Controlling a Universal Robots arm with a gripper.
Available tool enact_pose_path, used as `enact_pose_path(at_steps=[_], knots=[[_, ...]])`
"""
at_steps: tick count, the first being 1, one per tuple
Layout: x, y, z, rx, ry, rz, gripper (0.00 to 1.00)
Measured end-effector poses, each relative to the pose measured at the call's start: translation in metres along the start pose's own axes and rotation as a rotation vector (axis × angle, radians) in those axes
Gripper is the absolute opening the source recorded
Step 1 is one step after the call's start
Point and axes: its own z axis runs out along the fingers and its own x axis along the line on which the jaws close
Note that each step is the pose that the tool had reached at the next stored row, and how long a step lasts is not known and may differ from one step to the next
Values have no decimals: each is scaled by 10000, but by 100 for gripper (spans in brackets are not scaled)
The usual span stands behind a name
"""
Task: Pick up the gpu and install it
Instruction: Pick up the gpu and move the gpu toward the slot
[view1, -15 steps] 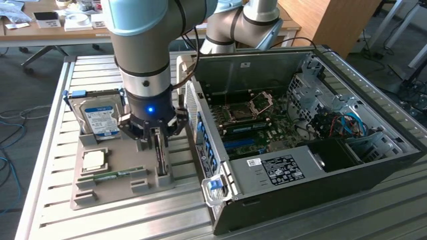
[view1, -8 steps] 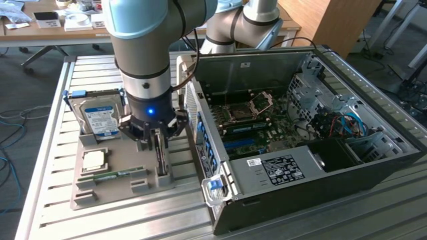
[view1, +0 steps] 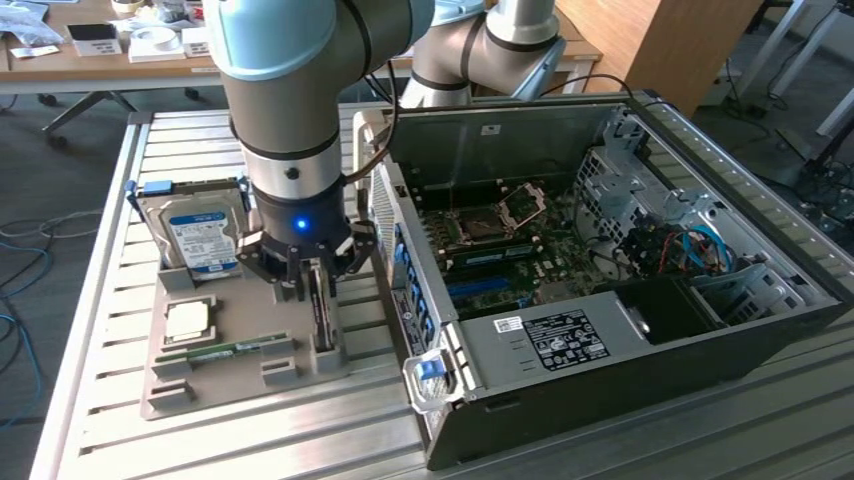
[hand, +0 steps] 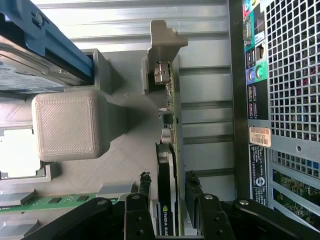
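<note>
The silver surface (view1: 240, 440) is made of long metal slats. A gray tray (view1: 214, 388) lies on it with parts in slots: a green memory stick (view1: 224, 351), a square chip (view1: 187, 320), and farther back a hard drive (view1: 200, 240) with a blue and white label. The gpu (hand: 167, 165) stands on its thin edge in the tray, on the side next to the open computer case (view1: 747, 300). "NVIDIA" can be read on the card. The gripper (hand: 168, 179) is down over the gpu with its jaws partly open, one finger on each side and a small gap between. A black and white sticker (view1: 561, 338) sits inside the case; its words are too small to read. Far back are a wooden desk (view1: 107, 62), gray floor (view1: 54, 170) and loose cables (view1: 27, 235).
</note>
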Motion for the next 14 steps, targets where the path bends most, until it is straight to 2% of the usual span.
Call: enact_pose_path(at_steps=[14], knots=[[0,0,11,0,-1,0,42]])
